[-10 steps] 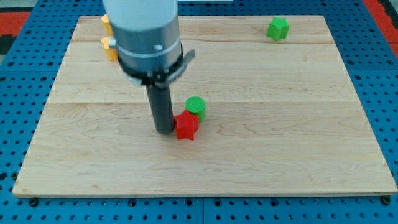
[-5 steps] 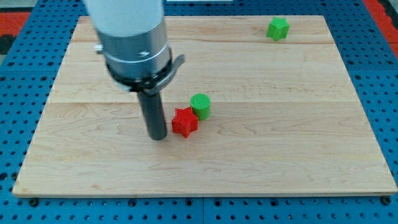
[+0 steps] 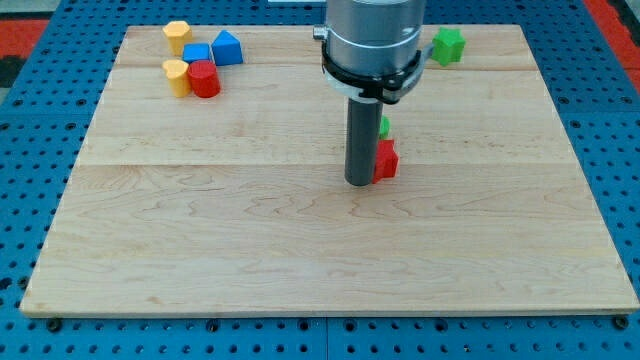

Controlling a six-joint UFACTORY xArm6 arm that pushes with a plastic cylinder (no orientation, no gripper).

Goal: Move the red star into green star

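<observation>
- My tip (image 3: pixel 359 183) is the blunt lower end of a straight dark rod with nothing to spread or pinch; it stands on the board a little right of the frame's centre, holding nothing, and presses against the left side of the red star (image 3: pixel 385 160).
- The red star sits just right of the rod, partly hidden by it, so only its right part shows.
- Just above the red star a sliver of a green block (image 3: pixel 384 127) peeks out from behind the rod — its shape cannot be made out, nor whether it touches the star.
- The green star (image 3: pixel 448 45) lies near the frame's upper right, well apart from the red star.
- In the upper left a cluster: two yellow blocks (image 3: pixel 177 35) (image 3: pixel 176 76), a blue block (image 3: pixel 197 54), a blue triangular block (image 3: pixel 228 47) and a red cylinder (image 3: pixel 205 78), far from my tip.
- No writing or labels can be read.
- The surface is a pale wooden board (image 3: pixel 300 260) lying on a blue perforated panel (image 3: pixel 20 180) — a red area shows at the top corners.
</observation>
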